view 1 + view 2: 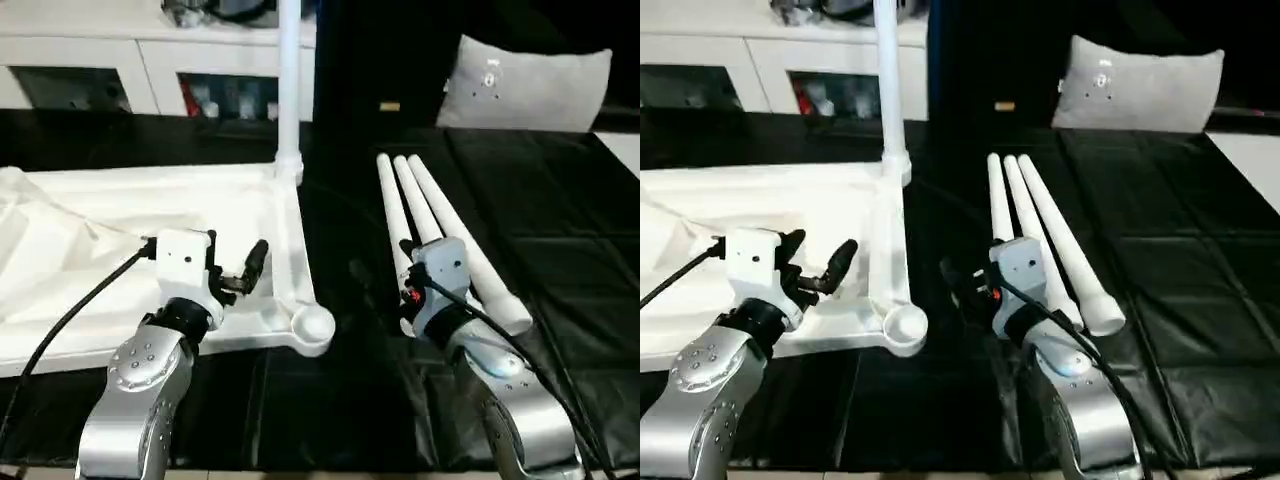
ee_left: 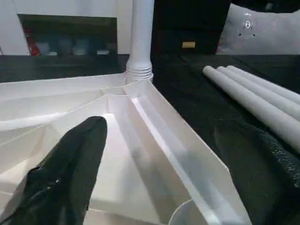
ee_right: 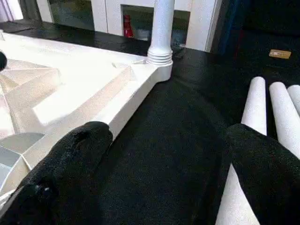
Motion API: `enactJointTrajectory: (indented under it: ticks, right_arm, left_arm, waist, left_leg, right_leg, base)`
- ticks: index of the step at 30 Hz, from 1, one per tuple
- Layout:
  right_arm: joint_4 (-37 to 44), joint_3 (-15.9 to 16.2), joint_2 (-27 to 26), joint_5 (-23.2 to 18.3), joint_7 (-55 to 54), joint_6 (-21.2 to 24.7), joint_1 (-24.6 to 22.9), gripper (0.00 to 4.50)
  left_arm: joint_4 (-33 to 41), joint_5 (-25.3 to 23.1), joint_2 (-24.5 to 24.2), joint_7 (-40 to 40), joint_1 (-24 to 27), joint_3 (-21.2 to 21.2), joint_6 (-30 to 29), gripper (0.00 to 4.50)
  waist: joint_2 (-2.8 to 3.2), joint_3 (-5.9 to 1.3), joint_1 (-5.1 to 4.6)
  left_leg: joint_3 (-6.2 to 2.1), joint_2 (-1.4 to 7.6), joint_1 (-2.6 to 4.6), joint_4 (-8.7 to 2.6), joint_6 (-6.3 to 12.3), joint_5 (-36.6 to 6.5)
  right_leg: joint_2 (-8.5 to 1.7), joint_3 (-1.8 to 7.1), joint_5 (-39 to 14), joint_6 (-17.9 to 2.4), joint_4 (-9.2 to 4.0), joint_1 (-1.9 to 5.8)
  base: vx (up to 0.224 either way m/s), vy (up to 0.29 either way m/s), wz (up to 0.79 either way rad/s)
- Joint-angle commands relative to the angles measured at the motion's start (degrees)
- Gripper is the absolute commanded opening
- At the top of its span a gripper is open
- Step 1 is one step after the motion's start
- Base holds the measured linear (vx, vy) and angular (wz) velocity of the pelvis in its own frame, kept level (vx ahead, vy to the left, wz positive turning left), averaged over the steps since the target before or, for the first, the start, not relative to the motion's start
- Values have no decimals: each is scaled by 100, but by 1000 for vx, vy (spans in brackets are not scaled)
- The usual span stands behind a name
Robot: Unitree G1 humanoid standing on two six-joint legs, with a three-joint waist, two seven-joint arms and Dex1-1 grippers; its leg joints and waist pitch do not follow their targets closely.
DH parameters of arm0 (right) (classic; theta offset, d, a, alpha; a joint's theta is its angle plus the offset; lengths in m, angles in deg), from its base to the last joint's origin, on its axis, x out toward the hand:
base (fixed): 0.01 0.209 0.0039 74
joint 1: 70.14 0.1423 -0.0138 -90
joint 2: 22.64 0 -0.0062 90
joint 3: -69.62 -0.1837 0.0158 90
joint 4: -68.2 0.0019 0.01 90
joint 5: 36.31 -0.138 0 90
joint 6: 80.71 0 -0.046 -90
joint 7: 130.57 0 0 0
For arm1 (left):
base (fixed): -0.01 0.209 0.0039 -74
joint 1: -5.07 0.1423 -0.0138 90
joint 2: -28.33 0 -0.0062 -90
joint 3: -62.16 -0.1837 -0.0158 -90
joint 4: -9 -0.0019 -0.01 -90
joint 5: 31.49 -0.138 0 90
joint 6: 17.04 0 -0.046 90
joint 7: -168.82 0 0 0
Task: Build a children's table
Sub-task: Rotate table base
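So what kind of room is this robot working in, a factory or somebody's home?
It looks more like a home-style room or a staged lab than a factory, though I can't be sure. A white cabinet with open shelves stands at the back, a grey cushion lies nearby, and the work rests on a black-covered surface.

upright leg (image 1: pixel 288 80) top cut off

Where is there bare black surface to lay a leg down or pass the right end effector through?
The black strip between the table top's edge and the three loose legs is free; the right end effector, open, is over it. The black cover right of the legs is bare too. It is crowded near the empty corner socket, by the left end effector.
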Motion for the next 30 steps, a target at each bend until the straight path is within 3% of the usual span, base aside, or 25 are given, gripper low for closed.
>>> enactJointTrajectory:
  ticks: [1,4,5,7,8,9,10,12,13,14,15,16,17,18,19,20,21,22,23,24,25,26,27,28,30]
  right_arm:
    - [63,53,24,-15,6,98,-31,450]
    - [79,75,34,-13,8,115,-39,450]
    - [86,85,35,-12,6,119,-44,450]
    - [101,106,44,-14,1,131,-54,450]
    - [104,110,46,-17,2,136,-56,450]
    - [107,114,45,-16,-1,140,-58,450]
    - [110,117,44,-16,-2,142,-59,450]
    - [127,140,45,-8,-10,164,-66,450]
    - [133,153,48,-5,-11,174,-71,450]
    - [136,160,46,-3,-16,176,-75,450]
    - [139,171,47,0,-23,179,-79,450]
    - [142,178,49,1,-27,182,-81,450]
    - [149,187,53,-2,-31,188,-84,450]
    - [151,190,55,-3,-34,191,-84,450]
    - [160,199,56,-4,-41,205,-82,450]
    - [161,200,56,-4,-42,207,-81,450]
    - [155,197,65,1,-41,231,-57,450]
    - [153,192,71,9,-47,260,-29,450]
    - [153,189,73,13,-52,276,-15,450]
    - [155,187,78,24,-65,301,1,450]
    - [151,180,96,61,-114,374,40,450]
    - [132,162,108,105,-174,455,87,450]
    - [114,152,109,127,-207,517,125,450]
    - [82,134,110,163,-263,623,189,450]
    - [-5,87,95,295,-447,952,381,450]
  left_arm:
    - [129,4,-45,5,77,-48,-52,441]
    - [147,12,-57,6,100,-54,-58,446]
    - [154,16,-64,5,109,-55,-62,446]
    - [171,21,-83,1,127,-62,-74,446]
    - [174,22,-85,0,130,-62,-79,446]
    - [178,24,-88,-2,133,-60,-82,446]
    - [181,25,-90,-4,135,-59,-84,446]
    - [195,32,-114,-17,142,-56,-99,446]
    - [199,34,-127,-24,142,-59,-105,446]
    - [201,38,-133,-29,146,-58,-104,446]
    - [204,42,-139,-31,150,-57,-104,446]
    - [206,44,-143,-31,151,-58,-106,446]
    - [211,46,-150,-31,154,-64,-111,446]
    - [213,47,-152,-31,153,-68,-114,446]
    - [223,56,-161,-35,157,-74,-125,446]
    - [224,58,-162,-36,157,-74,-127,446]
    - [226,44,-202,-76,154,-111,-120,446]
    - [225,25,-247,-109,150,-143,-119,446]
    - [224,13,-271,-124,149,-158,-121,446]
    - [215,44,-278,-166,149,-160,-87,446]
    - [209,52,-353,-263,137,-204,-120,446]
    - [195,27,-450,-370,118,-268,-154,446]
    - [187,40,-506,-435,108,-293,-166,446]
    - [173,71,-596,-544,91,-333,-177,446]
    - [176,137,-755,-732,48,-361,-209,446]
  waist:
    - [108,-384,-70]
    - [13,-330,-103]
    - [-31,-306,6]
    - [40,-303,80]
    - [90,-314,77]
    - [173,-346,8]
    - [153,-407,-132]
    - [90,-402,-253]
    - [-10,-336,-187]
    - [-108,-311,-87]
    - [-183,-312,103]
    - [-100,-260,174]
    - [-24,-227,208]
    - [120,-234,172]
    - [295,-286,7]
    - [289,-293,-95]
    - [301,-400,-253]
    - [290,-428,-290]
    - [252,-385,-293]
    - [149,-343,-291]
    - [-165,-336,-237]
    - [-207,-293,-96]
    - [-291,-381,3]
    - [-264,-403,13]
    - [-121,-399,-30]
  left_leg:
    - [-188,135,267,-337,1164,1896]
    - [-115,47,200,-281,1500,1576]
    - [20,-172,-159,-189,1296,1197]
    - [12,-84,-271,-233,668,934]
    - [-18,-30,-191,-286,553,1037]
    - [-161,87,112,-371,598,1480]
    - [-422,266,502,-375,1229,2003]
    - [-689,532,887,-340,2089,2056]
    - [-418,228,518,-212,2115,1830]
    - [-131,-202,55,-36,1917,1537]
    - [-78,-326,-556,340,1426,810]
    - [-138,-195,-636,408,1066,648]
    - [-166,-79,-689,281,441,636]
    - [-152,54,-538,-128,145,867]
    - [-389,236,-153,-377,428,1249]
    - [-561,354,217,-410,988,1244]
    - [-949,734,763,-471,1778,818]
    - [-1138,845,831,-432,2616,1518]
    - [-1090,865,760,-423,2821,1742]
    - [-834,675,539,-420,2782,1875]
    - [-331,90,160,-104,2059,1614]
    - [-203,-180,-145,-1,1706,1214]
    - [-260,-248,-491,202,1063,973]
    - [-304,-184,-492,-40,345,1535]
    - [-271,-183,-349,-150,-272,2047]
  right_leg:
    - [-74,119,1437,-1046,-54,198]
    - [-214,242,1090,-1186,-164,252]
    - [-265,415,986,-1308,-337,564]
    - [-265,420,639,-1354,-420,712]
    - [-220,342,742,-1301,-368,660]
    - [-68,158,1068,-1098,-182,431]
    - [-34,39,1087,-837,24,96]
    - [-260,100,459,-722,211,-446]
    - [-392,301,851,-866,1,-145]
    - [-369,536,1196,-1012,-180,332]
    - [-682,979,767,-1233,-514,888]
    - [-859,1018,516,-1392,-576,921]
    - [-717,812,453,-1539,-553,898]
    - [-418,414,377,-1325,-505,767]
    - [-9,80,469,-850,-173,530]
    - [53,0,368,-693,-17,200]
    - [-109,15,-223,-568,400,-346]
    - [-204,58,-344,-50,656,-631]
    - [-284,125,-257,112,705,-727]
    - [-372,221,276,145,584,-749]
    - [-545,484,1317,-160,-94,-460]
    - [-620,690,1001,-328,-280,-179]
    - [-927,1048,1434,-555,-277,297]
    - [-651,786,2963,-369,0,254]
    - [-350,627,4689,-206,127,131]
  base:
    - [0,0,0]
    - [64,-48,3]
    - [0,0,0]
    - [0,0,0]
    - [0,0,0]
    - [77,-45,-1]
    - [77,-45,-1]
    - [44,-27,2]
    - [0,0,0]
    - [0,0,0]
    - [0,0,0]
    - [0,0,0]
    - [0,0,0]
    - [57,23,-11]
    - [57,23,-11]
    - [135,8,2]
    - [130,-24,3]
    - [130,-24,3]
    - [65,-22,-5]
    - [0,0,0]
    - [0,0,0]
    - [33,-73,8]
    - [36,-107,-2]
    - [36,-107,-2]
    - [1,-83,-5]
